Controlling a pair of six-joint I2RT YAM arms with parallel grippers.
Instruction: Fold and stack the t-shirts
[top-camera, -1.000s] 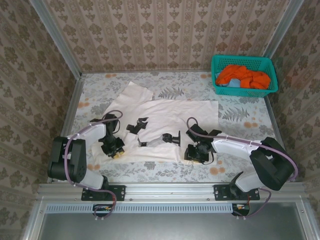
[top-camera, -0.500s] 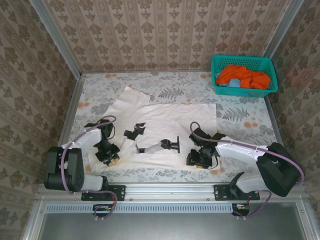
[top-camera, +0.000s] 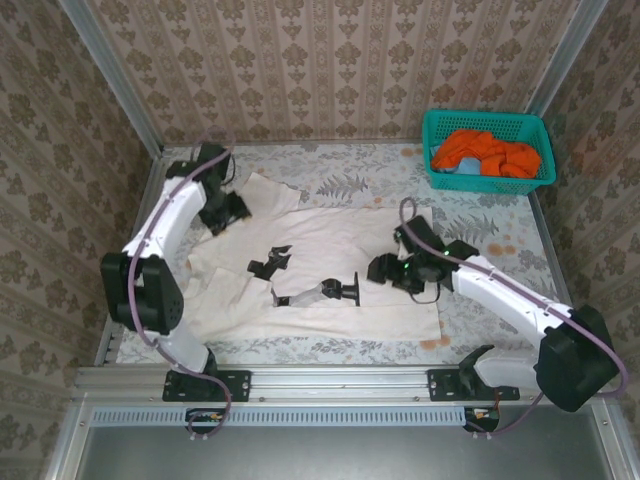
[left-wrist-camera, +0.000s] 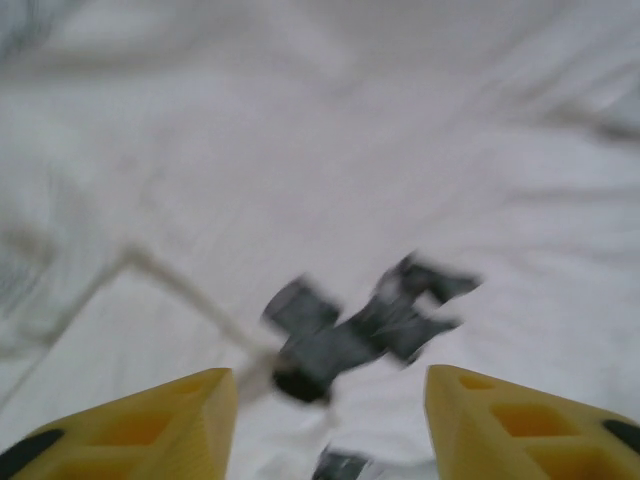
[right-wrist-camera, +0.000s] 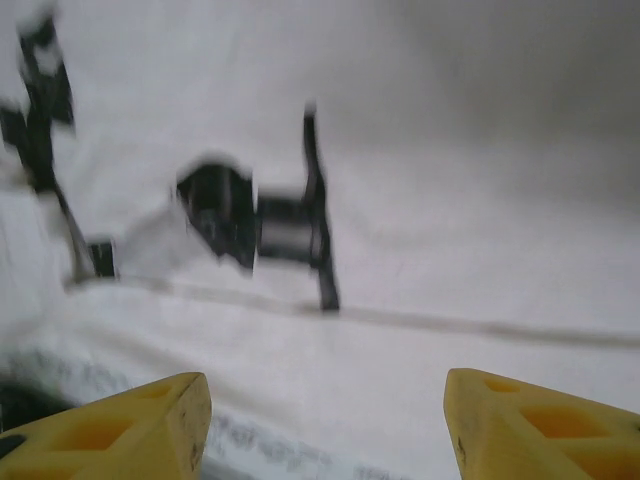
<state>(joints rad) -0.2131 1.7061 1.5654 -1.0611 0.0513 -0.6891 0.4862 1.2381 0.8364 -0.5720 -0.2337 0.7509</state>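
1. Yellow fingers (left-wrist-camera: 190, 420) of your left gripper (left-wrist-camera: 328, 378) stand spread at the bottom of the left wrist view with nothing between them. Beneath lies the cream-white t-shirt (left-wrist-camera: 300, 150), and a blurred black printed mark (left-wrist-camera: 365, 325) sits just above the gap.
2. Your right gripper (right-wrist-camera: 325, 382) is spread wide too and holds nothing. Its view shows a second black mark (right-wrist-camera: 265, 220) at centre left on the same cloth.
3. From above, you'll find the left gripper at the upper left of the frame, over the shirt's sleeve. The right gripper is right of centre, over the shirt's body.
4. That shirt lies spread across the middle of the flower-patterned table (top-camera: 480, 235), one sleeve reaching toward the upper left.
5. Orange t-shirts (top-camera: 485, 150) sit bunched in the teal basket (top-camera: 490, 183) at the upper right — well apart from both grippers.
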